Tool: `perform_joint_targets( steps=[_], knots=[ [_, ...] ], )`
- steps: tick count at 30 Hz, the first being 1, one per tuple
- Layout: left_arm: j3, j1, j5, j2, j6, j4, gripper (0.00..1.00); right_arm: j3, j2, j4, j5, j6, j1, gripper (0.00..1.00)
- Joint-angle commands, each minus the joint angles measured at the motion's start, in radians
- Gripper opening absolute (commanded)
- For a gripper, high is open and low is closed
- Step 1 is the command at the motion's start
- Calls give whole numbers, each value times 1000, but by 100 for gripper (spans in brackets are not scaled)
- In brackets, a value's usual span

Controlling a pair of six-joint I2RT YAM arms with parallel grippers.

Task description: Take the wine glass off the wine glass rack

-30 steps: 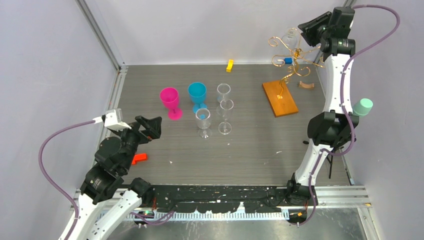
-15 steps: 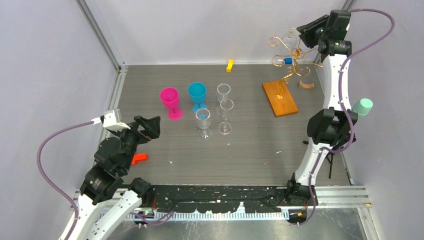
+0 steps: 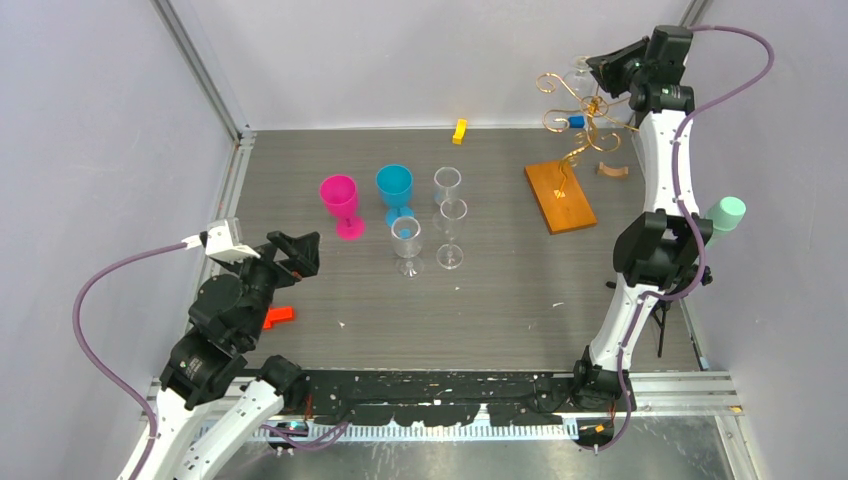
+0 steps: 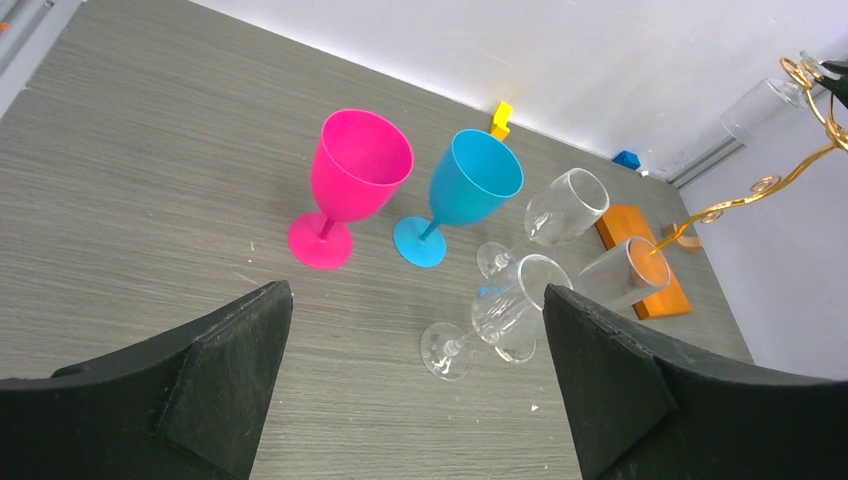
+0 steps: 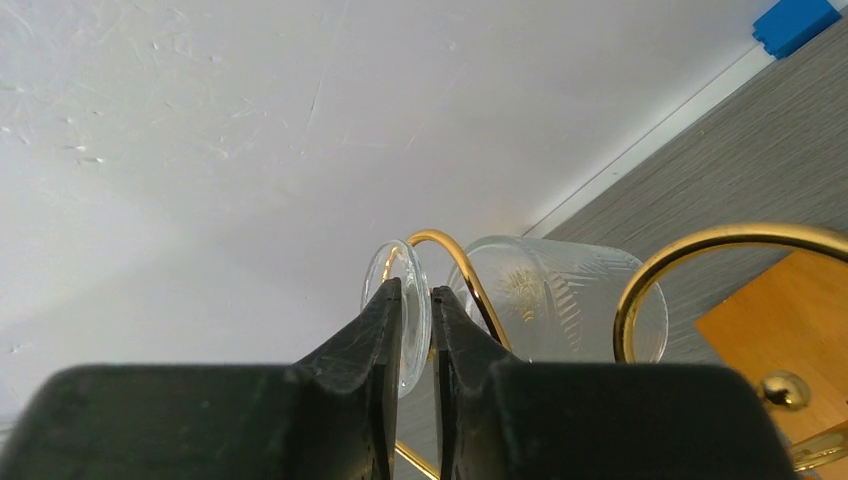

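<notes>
Two black fingers of the right claw (image 5: 416, 300) pinch the thin round foot of the clear wine glass (image 5: 560, 300), which hangs high on the curly gold wire rack (image 3: 590, 112). Its bowl hangs upside down, just past the wire. Far off, the left claw (image 4: 415, 320) is open.

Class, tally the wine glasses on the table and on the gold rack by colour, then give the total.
Pink wine glass: 1
Blue wine glass: 1
Clear wine glasses: 4, counting the racked glass on the rack
Total: 6
</notes>
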Motion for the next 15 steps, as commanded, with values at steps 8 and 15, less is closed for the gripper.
perform_joint_targets(
  steps=[8,15],
  knots=[
    [-4,-1,-22,2,8,53,100,-15,-40,43,73,-92,-1,8],
    [-7,-2,-18,7,5,59,100,-12,-53,22,96,-150,3,17]
  ],
)
